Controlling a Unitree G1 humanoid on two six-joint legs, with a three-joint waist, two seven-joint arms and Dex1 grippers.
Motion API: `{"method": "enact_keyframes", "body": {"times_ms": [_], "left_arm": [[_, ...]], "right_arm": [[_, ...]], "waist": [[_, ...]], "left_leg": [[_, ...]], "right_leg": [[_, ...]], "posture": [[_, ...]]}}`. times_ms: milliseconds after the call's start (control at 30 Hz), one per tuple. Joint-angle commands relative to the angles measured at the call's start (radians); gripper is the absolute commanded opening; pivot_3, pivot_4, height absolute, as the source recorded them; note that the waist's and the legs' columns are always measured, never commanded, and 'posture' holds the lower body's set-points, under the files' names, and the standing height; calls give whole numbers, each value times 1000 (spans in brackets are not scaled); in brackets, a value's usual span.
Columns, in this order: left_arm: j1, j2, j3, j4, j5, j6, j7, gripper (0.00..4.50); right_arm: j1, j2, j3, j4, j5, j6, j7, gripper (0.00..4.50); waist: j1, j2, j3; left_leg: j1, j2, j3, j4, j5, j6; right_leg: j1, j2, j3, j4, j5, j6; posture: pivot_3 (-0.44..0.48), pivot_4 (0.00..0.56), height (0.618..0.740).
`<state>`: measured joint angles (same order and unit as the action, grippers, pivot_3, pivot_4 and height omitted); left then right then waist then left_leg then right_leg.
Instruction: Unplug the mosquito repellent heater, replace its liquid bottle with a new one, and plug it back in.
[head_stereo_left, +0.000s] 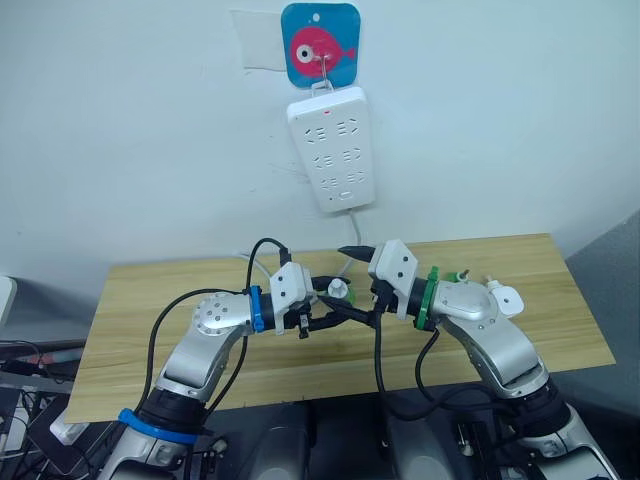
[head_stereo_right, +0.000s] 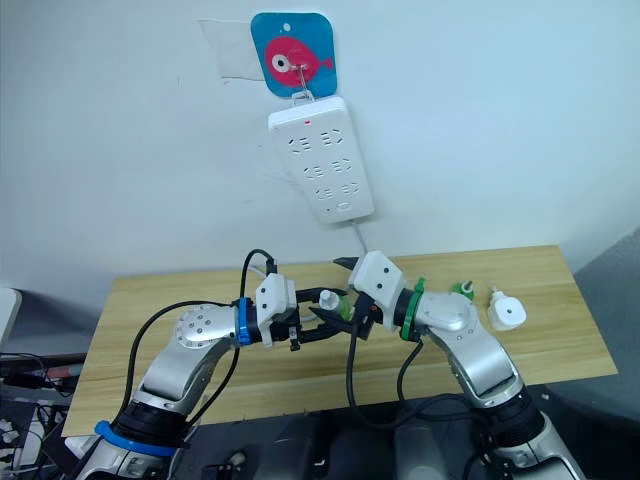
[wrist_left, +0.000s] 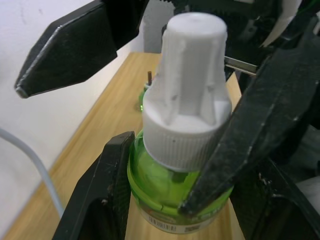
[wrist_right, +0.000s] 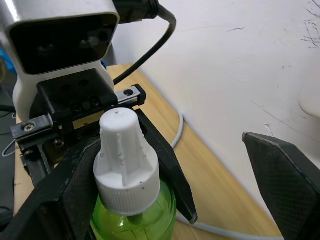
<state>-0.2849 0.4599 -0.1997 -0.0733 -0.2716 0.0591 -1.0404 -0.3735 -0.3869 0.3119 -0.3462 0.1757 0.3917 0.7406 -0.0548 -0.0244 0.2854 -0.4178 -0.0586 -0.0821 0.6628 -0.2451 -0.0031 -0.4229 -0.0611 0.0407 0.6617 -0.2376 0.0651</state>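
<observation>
Before you, the pale wooden table runs along a plain white wall where a long white power strip hangs from a blue fish-print hook plate, its cable trailing down onto the table. Both arms bend inward and meet above the middle of the table, below the strip. Your left gripper is clamped on the green liquid bottle, black fingers pressed to its translucent body under the ribbed white cap. Your right gripper stands wide apart around that cap, one finger above it, gripping nothing. The mosquito repellent heater, small, white and rounded, lies on the table well right of the bottle, beside a second green bottle.
</observation>
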Motion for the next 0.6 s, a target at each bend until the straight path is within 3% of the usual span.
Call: {"method": "enact_keyframes", "body": {"times_ms": [33, 400, 500, 600], "left_arm": [[5, 10, 6, -31, -17, -23, -22, 2227], [-16, 1, 8, 6, -15, -37, -40, 2227], [-18, 2, 10, 15, -13, -44, -48, 2227], [-30, -1, 8, 29, -12, -50, -56, 2227]], "right_arm": [[10, -46, -86, -32, 40, -4, 21, 4478], [80, -232, -219, -58, 181, -8, 181, 4478], [82, -233, -201, -91, 238, 16, 221, 4478], [47, -161, -147, -117, 259, 63, 172, 4478]], "waist": [[0, 0, 0], [-4, 0, 0], [-8, 0, 0], [-8, 0, 0]], "left_leg": [[0, 0, 0, 0, 0, 0], [0, 1, 0, 0, 0, 0], [0, 1, 1, 0, 0, 0], [0, 1, 0, 0, 0, 0]], "right_leg": [[0, 0, 0, 0, 0, 0], [1, 0, 0, -1, 0, 0], [1, 0, 0, -1, 0, 0], [1, 0, 0, -1, 0, 0]], "posture": [[-85, 270, 740], [-101, 295, 740], [-100, 292, 740], [-96, 299, 740]]}}
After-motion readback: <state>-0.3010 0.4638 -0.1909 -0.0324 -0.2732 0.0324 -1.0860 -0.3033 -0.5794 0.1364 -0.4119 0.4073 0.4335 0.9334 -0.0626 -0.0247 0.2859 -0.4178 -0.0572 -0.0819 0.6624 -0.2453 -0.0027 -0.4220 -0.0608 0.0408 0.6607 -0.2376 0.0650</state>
